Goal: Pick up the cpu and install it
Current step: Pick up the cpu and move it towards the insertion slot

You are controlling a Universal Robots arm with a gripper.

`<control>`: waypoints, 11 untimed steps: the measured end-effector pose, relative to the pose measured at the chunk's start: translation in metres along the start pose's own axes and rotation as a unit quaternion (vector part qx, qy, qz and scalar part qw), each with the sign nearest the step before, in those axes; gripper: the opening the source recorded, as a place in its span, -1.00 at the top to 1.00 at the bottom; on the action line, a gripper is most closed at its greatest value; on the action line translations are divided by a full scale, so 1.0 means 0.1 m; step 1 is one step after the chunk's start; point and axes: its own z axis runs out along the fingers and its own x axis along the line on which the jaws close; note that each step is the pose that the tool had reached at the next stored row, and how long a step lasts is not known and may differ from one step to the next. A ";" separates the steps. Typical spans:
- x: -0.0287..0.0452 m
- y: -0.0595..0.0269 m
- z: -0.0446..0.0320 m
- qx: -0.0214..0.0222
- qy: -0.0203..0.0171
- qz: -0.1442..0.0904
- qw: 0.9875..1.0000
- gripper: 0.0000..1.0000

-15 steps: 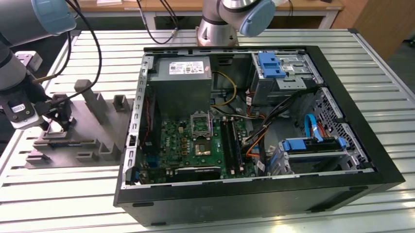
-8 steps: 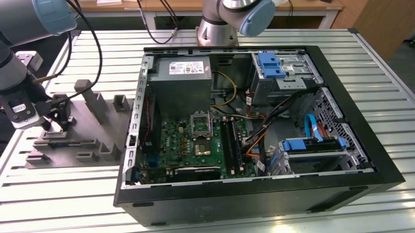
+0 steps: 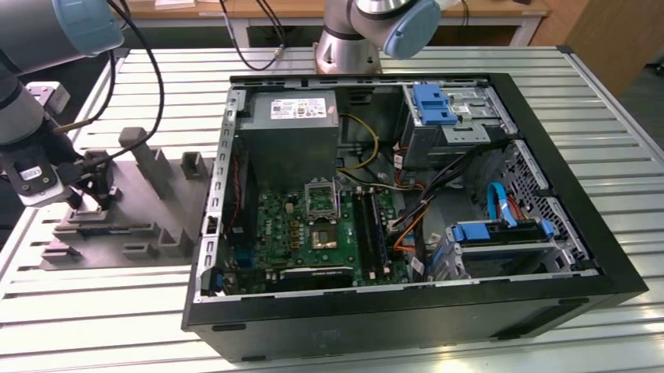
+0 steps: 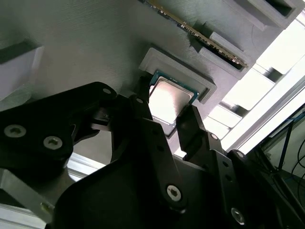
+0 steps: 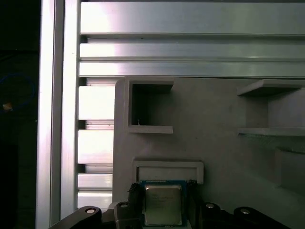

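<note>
On the slatted metal surface (image 3: pixel 104 311), a grey tray (image 3: pixel 171 233) lies at nine o'clock of the open computer case (image 3: pixel 415 318). The tool (image 3: pixel 89 203) straddles the cpu (image 5: pixel 163 204) in its tray pocket; I cannot tell whether it grips. A wooden desk (image 3: pixel 291 8) stands at twelve.

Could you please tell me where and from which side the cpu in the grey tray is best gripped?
Probably grip the cpu by two opposite thin edges, coming straight down from above: it lies flat in a shallow rimmed pocket of the grey tray, so only its edges offer purchase.
</note>
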 end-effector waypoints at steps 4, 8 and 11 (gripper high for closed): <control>-0.004 0.001 0.000 0.000 0.000 0.008 1.000 0.05; -0.004 0.001 0.001 0.000 -0.001 0.011 1.000 0.05; -0.004 0.001 0.000 0.000 -0.001 0.011 1.000 0.02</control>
